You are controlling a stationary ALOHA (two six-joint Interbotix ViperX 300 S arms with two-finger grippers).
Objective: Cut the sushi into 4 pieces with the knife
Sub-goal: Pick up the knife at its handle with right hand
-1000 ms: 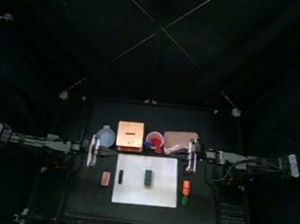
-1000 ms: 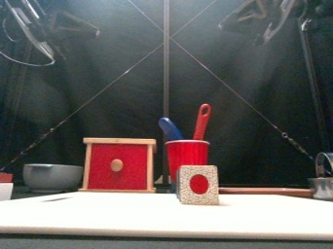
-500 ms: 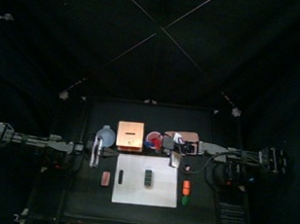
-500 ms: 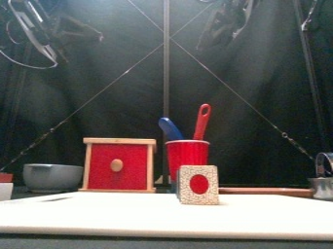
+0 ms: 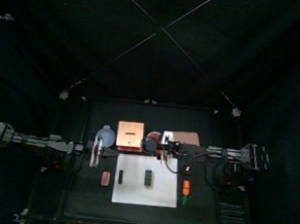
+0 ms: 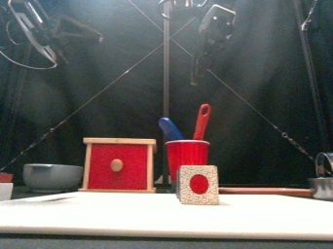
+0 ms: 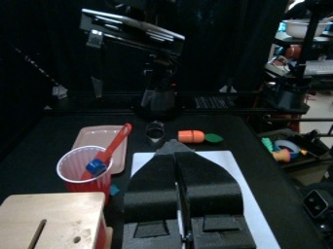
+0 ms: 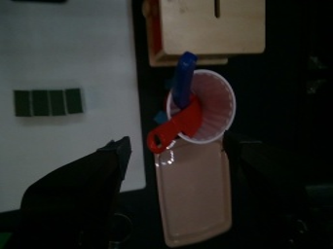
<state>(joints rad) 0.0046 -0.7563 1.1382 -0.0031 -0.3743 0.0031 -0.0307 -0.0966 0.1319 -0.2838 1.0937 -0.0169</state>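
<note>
The sushi roll (image 5: 148,177), a row of dark green blocks, lies on the white cutting board (image 5: 163,195); its speckled end with a red spot (image 6: 197,184) faces the front. Behind the board stands the red cup (image 5: 154,139) holding a blue knife (image 6: 169,128) and a red knife (image 6: 202,121). My right gripper (image 5: 166,148) hangs open high above the cup and the pink tray (image 5: 181,138), nothing between its jaws; the right wrist view shows the cup (image 8: 208,105) and the red knife (image 8: 176,131) below it. My left gripper (image 7: 173,148) rests shut at the board's left.
The wooden box with a red drawer front (image 6: 119,165) stands left of the cup, the blue-grey bowl (image 6: 53,176) farther left. A small red toy (image 5: 106,178) lies left of the board, orange and green toys (image 5: 186,190) to its right.
My right arm has swung in from the right side to above the cup and tray, and its jaws have opened wide. The left arm has not moved.
</note>
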